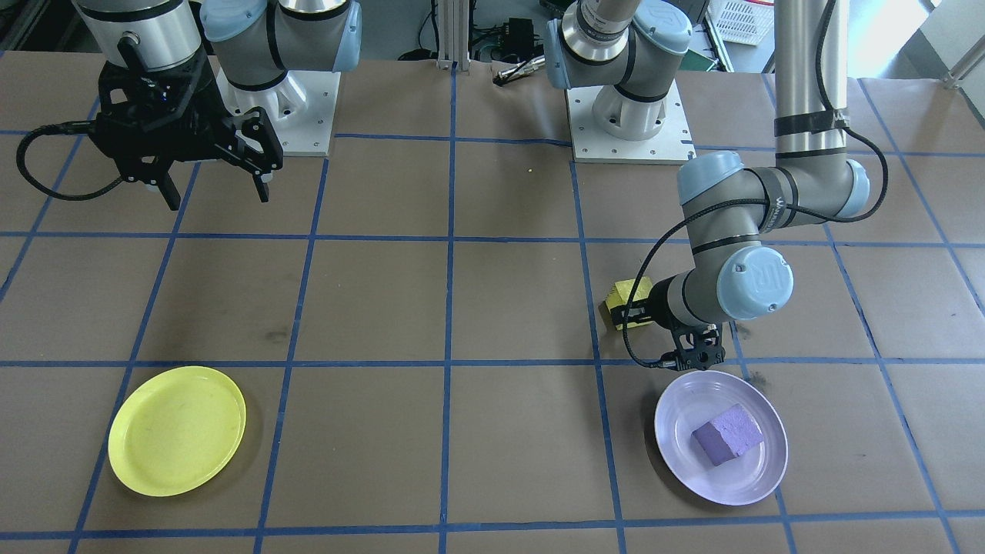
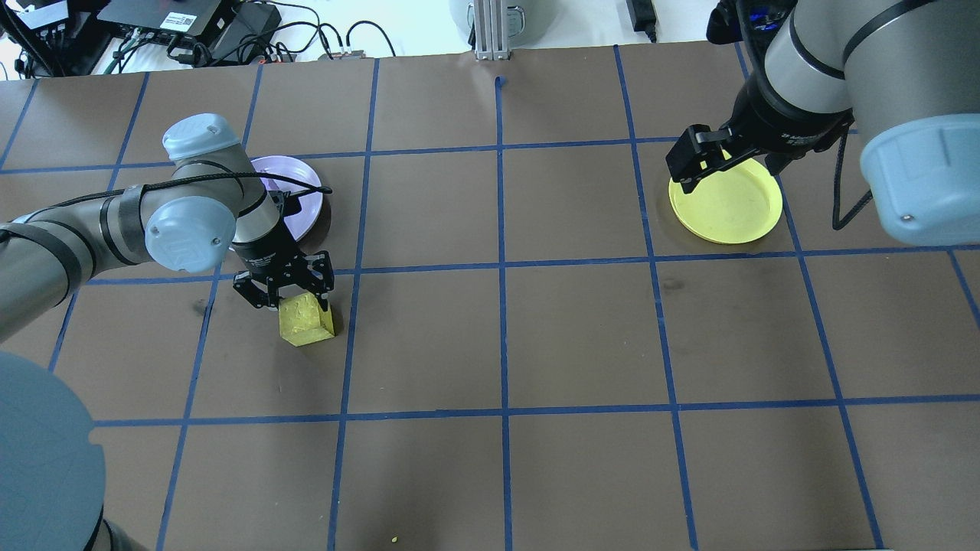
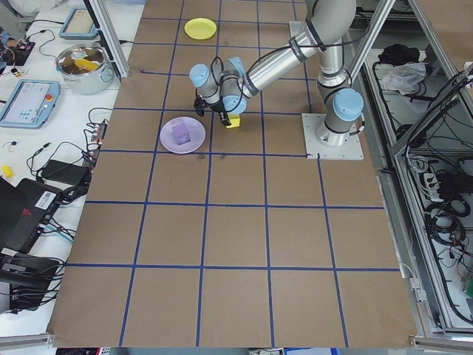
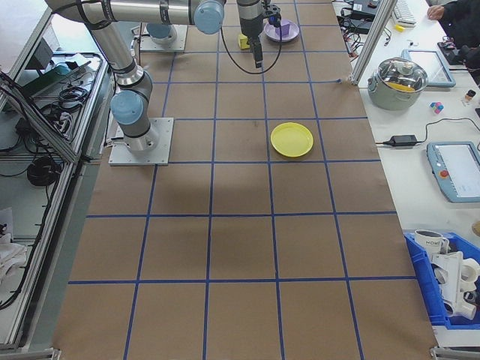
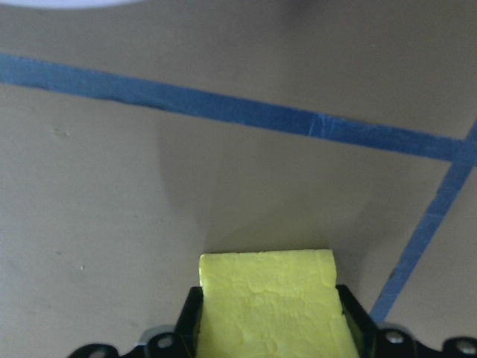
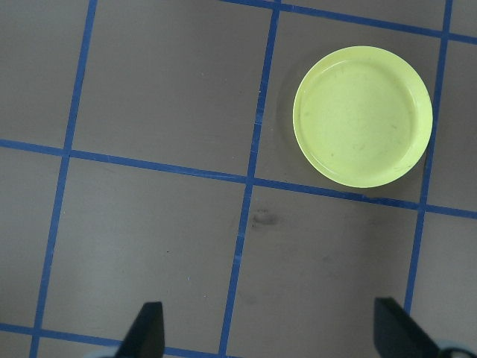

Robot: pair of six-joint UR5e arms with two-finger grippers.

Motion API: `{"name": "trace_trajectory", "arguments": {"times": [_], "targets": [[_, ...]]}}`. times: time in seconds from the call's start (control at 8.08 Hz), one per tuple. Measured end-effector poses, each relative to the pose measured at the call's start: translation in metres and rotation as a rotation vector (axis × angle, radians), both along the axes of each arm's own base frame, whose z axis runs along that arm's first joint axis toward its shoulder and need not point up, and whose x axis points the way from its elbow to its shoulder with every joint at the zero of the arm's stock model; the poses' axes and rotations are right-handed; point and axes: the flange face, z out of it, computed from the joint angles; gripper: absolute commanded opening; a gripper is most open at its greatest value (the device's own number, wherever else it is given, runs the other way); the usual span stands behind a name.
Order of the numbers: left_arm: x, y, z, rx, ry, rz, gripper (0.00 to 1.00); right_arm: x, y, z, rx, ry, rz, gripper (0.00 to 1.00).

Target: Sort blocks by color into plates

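Half done: purple block already lying in lavender plate. Just beside it, left gripper clamped on yellow block, low over the table. Farther across, yellow plate empty under spread-fingered, unladen right gripper; transfer outstanding.

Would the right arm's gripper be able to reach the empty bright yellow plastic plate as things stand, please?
Probably yes. The right gripper hangs open and empty, the bright yellow plastic plate lies bare on its side of the table, and nothing stands between them.
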Motion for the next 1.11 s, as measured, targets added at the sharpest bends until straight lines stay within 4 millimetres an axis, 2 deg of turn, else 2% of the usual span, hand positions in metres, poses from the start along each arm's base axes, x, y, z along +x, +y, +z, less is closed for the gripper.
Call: {"name": "trace_trajectory", "arguments": {"times": [0.12, 0.25, 0.37, 0.49, 0.62, 0.74, 0.87, 1.11], "targets": [[0.000, 0.000, 0.003, -0.006, -0.003, 0.005, 0.33, 0.000, 0.000, 0.000, 0.000, 0.000, 0.000, 1.00], [-0.001, -0.001, 0.009, -0.015, -0.013, 0.029, 0.27, 0.000, 0.000, 0.000, 0.000, 0.000, 0.000, 1.00], [-0.003, -0.002, 0.015, -0.027, -0.020, 0.045, 0.06, 0.000, 0.000, 0.000, 0.000, 0.000, 0.000, 1.00], [-0.010, -0.002, 0.020, -0.038, -0.022, 0.045, 0.05, 0.000, 0.000, 0.000, 0.000, 0.001, 0.000, 1.00], [-0.031, 0.001, 0.025, -0.050, -0.020, 0.022, 0.05, 0.000, 0.000, 0.000, 0.000, 0.001, 0.000, 1.00], [-0.062, 0.006, 0.029, -0.057, -0.021, -0.009, 0.04, 0.000, 0.000, 0.000, 0.000, 0.000, 0.000, 1.00], [-0.097, 0.012, 0.029, -0.063, -0.008, -0.045, 0.04, 0.000, 0.000, 0.000, 0.000, 0.000, 0.001, 1.00], [-0.169, 0.021, 0.051, -0.153, 0.046, -0.147, 0.02, 0.000, 0.000, 0.000, 0.000, 0.001, 0.003, 1.00]]}}
